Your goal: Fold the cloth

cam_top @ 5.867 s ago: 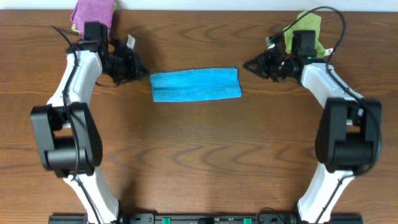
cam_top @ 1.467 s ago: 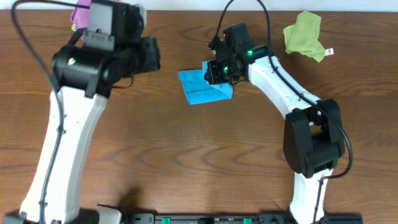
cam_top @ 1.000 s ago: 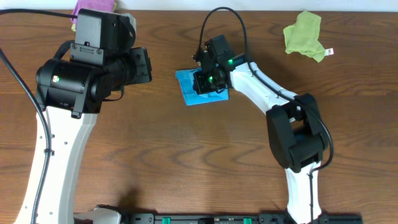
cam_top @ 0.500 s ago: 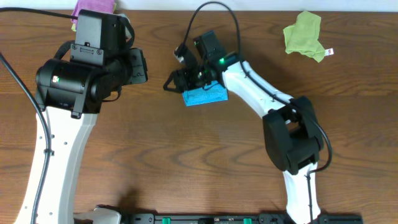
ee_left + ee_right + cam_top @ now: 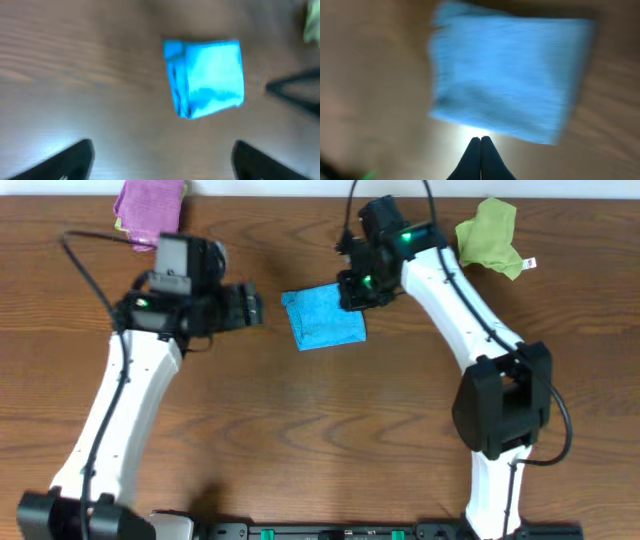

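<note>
The fingers [image 5: 474, 159] of the right gripper [image 5: 360, 288] are pressed together and hold nothing. Half a second ago they were down on the cloth [image 5: 323, 318]; now they hover over its right side. The left gripper [image 5: 162, 147] is moving with its fingers spread, apart from the cloth. The cloth, a long strip some seconds ago, now lies as a small folded square near the middle of the counter [image 5: 320, 430]. I judge the fold is finished.
</note>
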`<action>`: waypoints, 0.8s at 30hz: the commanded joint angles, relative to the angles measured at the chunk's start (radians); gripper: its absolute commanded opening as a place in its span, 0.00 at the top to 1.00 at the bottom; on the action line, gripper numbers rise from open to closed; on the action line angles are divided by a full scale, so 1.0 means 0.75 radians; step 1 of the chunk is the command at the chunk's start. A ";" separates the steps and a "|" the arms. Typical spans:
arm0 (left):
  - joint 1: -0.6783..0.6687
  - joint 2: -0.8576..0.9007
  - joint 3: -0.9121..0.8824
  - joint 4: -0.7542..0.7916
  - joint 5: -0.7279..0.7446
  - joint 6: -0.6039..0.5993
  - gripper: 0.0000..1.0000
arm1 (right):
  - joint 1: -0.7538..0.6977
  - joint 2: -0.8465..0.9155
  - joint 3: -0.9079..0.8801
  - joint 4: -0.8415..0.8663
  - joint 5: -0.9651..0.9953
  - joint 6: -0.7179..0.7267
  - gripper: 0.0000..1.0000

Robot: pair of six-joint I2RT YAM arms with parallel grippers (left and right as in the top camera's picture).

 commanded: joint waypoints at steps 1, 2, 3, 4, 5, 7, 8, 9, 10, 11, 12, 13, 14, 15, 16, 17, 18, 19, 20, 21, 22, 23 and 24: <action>0.002 0.013 -0.158 0.185 0.220 -0.015 0.05 | -0.049 -0.027 -0.030 0.009 0.220 -0.039 0.99; 0.002 0.019 -0.195 0.248 0.233 -0.037 0.04 | -0.062 -0.024 -0.039 0.019 0.246 -0.039 0.99; 0.002 0.030 -0.238 0.330 0.254 -0.070 0.05 | -0.075 -0.021 -0.048 0.030 0.258 -0.039 0.99; 0.001 0.042 -0.266 0.395 0.268 -0.089 0.05 | -0.083 -0.019 -0.060 0.045 0.261 -0.039 0.99; -0.002 0.059 -0.288 0.458 0.278 -0.112 0.05 | -0.095 -0.017 -0.080 0.073 0.266 -0.039 0.99; -0.014 0.127 -0.302 0.552 0.281 -0.140 0.05 | -0.125 -0.005 -0.111 0.123 0.265 -0.038 0.99; -0.017 0.157 -0.302 0.575 0.281 -0.159 0.05 | -0.135 0.004 -0.116 0.135 0.264 -0.038 0.99; -0.021 0.194 -0.302 0.600 0.291 -0.180 0.05 | -0.143 0.017 -0.118 0.141 0.259 -0.039 0.99; -0.024 0.231 -0.302 0.620 0.301 -0.201 0.05 | -0.150 0.030 -0.118 0.143 0.258 -0.038 0.99; -0.027 0.272 -0.302 0.639 0.303 -0.217 0.05 | -0.156 0.047 -0.118 0.143 0.252 -0.039 0.99; -0.030 0.303 -0.302 0.653 0.303 -0.228 0.05 | -0.161 0.063 -0.118 0.144 0.237 -0.039 0.99; -0.034 0.338 -0.302 0.667 0.304 -0.239 0.05 | -0.164 0.081 -0.118 0.149 0.228 -0.039 0.99; -0.035 0.361 -0.302 0.676 0.307 -0.244 0.04 | -0.165 0.100 -0.118 0.156 0.228 -0.039 0.99; -0.035 0.385 -0.302 0.686 0.306 -0.263 0.05 | -0.165 0.119 -0.118 0.166 0.220 -0.039 0.99; -0.034 0.408 -0.302 0.698 0.310 -0.280 0.05 | -0.165 0.136 -0.118 0.176 0.206 -0.039 0.99; -0.034 0.431 -0.302 0.717 0.322 -0.287 0.05 | -0.165 0.159 -0.118 0.190 0.181 -0.039 0.99; -0.034 0.451 -0.302 0.737 0.326 -0.299 0.05 | -0.165 0.176 -0.118 0.203 0.164 -0.038 0.99; -0.034 0.468 -0.301 0.755 0.330 -0.317 0.05 | -0.165 0.191 -0.118 0.216 0.148 -0.038 0.99; -0.034 0.483 -0.301 0.777 0.336 -0.331 0.05 | -0.165 0.203 -0.118 0.226 0.133 -0.038 0.99; -0.034 0.495 -0.301 0.795 0.337 -0.348 0.05 | -0.165 0.217 -0.118 0.238 0.129 -0.033 0.99; -0.034 0.506 -0.301 0.810 0.336 -0.360 0.05 | -0.164 0.221 -0.118 0.242 0.128 -0.028 0.99; -0.034 0.513 -0.301 0.826 0.340 -0.376 0.05 | -0.162 0.231 -0.118 0.247 0.122 -0.028 0.99; -0.034 0.519 -0.301 0.837 0.340 -0.386 0.05 | -0.160 0.237 -0.118 0.249 0.107 -0.028 0.99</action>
